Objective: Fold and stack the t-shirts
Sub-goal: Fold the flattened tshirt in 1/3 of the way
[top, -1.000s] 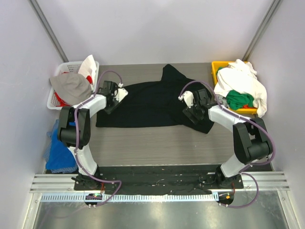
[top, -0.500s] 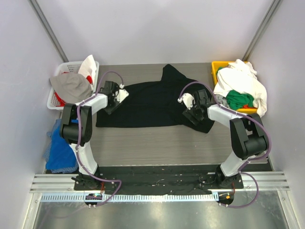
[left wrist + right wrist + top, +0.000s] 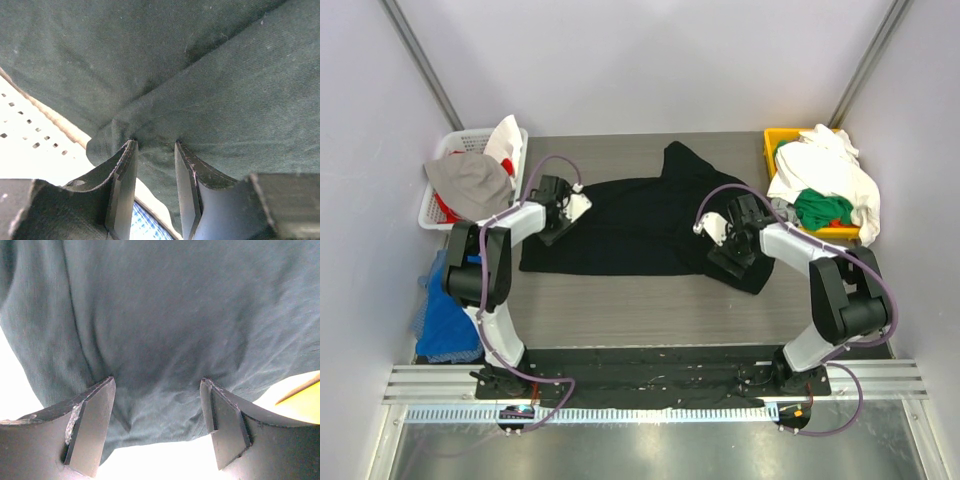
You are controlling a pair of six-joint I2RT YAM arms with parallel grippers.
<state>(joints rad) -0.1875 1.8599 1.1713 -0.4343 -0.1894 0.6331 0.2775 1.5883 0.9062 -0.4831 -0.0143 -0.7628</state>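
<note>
A large black t-shirt [image 3: 640,215] lies spread across the grey table [image 3: 650,305], one sleeve reaching toward the back. My left gripper [image 3: 560,218] rests on its left edge. In the left wrist view its fingertips [image 3: 129,148] press into the dark cloth [image 3: 215,85], jaws partly apart, nothing clamped between them; left gripper [image 3: 155,144]. My right gripper [image 3: 728,250] sits on the shirt's right part. The right wrist view shows the right gripper [image 3: 157,381] wide open, tips down on the fabric [image 3: 165,315] near its edge. More t-shirts, white [image 3: 825,170] and green [image 3: 823,208], fill a yellow bin [image 3: 780,140].
A white basket [image 3: 432,212] at the back left holds a grey garment [image 3: 470,180] and other clothes. A blue cloth [image 3: 440,310] lies off the table's left side. Grey walls close in on three sides.
The right gripper has slid toward the near edge, dragging the shirt's right part with it. The left gripper and the shirt's left edge shifted only slightly.
</note>
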